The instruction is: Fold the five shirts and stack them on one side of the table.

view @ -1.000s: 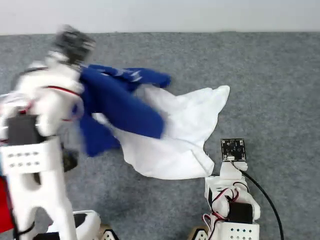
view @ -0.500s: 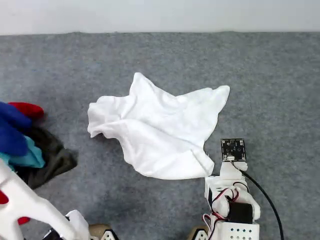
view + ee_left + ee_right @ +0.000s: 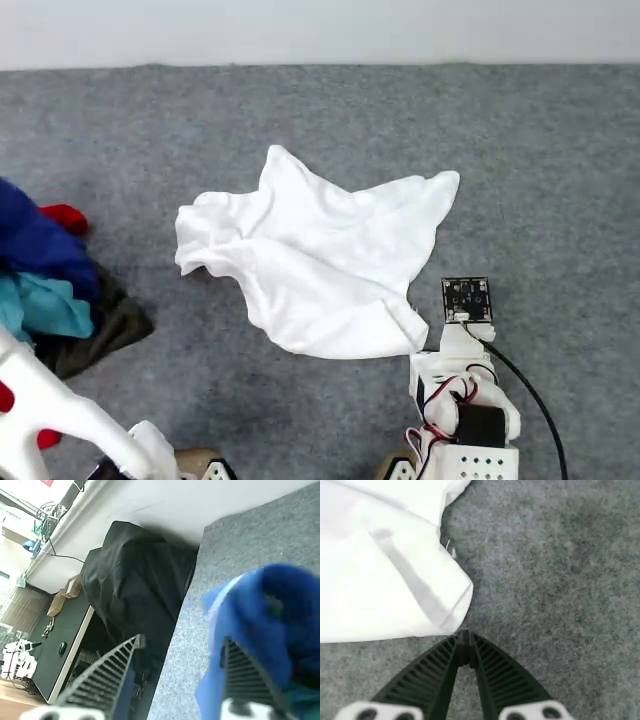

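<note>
five shirts are on the grey, carpet-like bench (image 3: 520, 150), one apart and four in a heap. the crumpled white cotton shirt (image 3: 320, 260) lies spread and wrinkled near the middle of the bench, with one pointed corner toward the far right and a lower corner just beside the right arm (image 3: 462, 400). at the left edge in the high view, well apart from the white shirt, sits the heap: a deep blue fleecy shirt (image 3: 35, 245) on top, a bright red shirt (image 3: 65, 215) peeking out behind it, a teal shirt (image 3: 45, 305) under the blue one, and a dark olive-black shirt (image 3: 110, 325) at the bottom, spilling toward the middle. the white left arm (image 3: 50, 410) slants across the near left corner beside the heap. in the left wrist view the left gripper (image 3: 182, 640) has its jaws spread wide with nothing between them; the blue shirt (image 3: 270, 610) bunches just beside and beyond one finger, and whether it touches that finger cannot be told. past the bench edge stands a bulky thing under a black cloth cover (image 3: 135, 580). the right gripper (image 3: 464, 637) has its jaws closed tip to tip and grasps nothing; it hangs over bare grey bench, near the folded lower corner of the white shirt (image 3: 380, 565) but apart from it.
</note>
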Available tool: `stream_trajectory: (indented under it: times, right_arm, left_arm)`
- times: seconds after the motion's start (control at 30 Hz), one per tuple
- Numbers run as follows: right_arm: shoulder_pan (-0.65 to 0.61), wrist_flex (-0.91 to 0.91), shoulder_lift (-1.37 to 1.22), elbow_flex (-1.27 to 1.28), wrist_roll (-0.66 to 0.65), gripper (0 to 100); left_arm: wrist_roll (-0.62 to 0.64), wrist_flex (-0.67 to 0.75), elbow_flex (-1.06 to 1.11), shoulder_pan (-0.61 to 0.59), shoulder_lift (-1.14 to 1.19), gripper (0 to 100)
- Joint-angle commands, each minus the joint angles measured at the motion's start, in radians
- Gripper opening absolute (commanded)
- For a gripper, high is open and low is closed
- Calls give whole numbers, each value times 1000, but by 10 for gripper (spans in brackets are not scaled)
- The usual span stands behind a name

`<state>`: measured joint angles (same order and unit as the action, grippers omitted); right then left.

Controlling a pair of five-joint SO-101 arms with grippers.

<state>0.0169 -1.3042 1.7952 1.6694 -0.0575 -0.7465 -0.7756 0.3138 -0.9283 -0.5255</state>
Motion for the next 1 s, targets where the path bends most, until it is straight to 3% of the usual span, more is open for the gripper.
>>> stream_trajectory:
  times: [0.0, 0.1, 0.23, 0.47, 0.6, 0.97]
  right_arm:
    - [2, -2, 12, 14, -9, 12]
    - [2, -2, 12, 14, -9, 12]
    - [2, -2, 12, 14, -9, 12]
    - [2, -2, 12, 14, -9, 12]
    - [2, -2, 12, 14, -9, 12]
    - [2, -2, 12, 14, -9, 12]
  left_arm:
    - [37, -80, -53, -8, -68, 250]
    - [75, -302, -113, 29, -127, 250]
    - [103, -624, -193, 170, -210, 250]
    - [288, -945, -239, 626, -253, 250]
    - [414, -977, -213, 859, -176, 250]
    - [585, -971, -214, 1379, 144, 250]
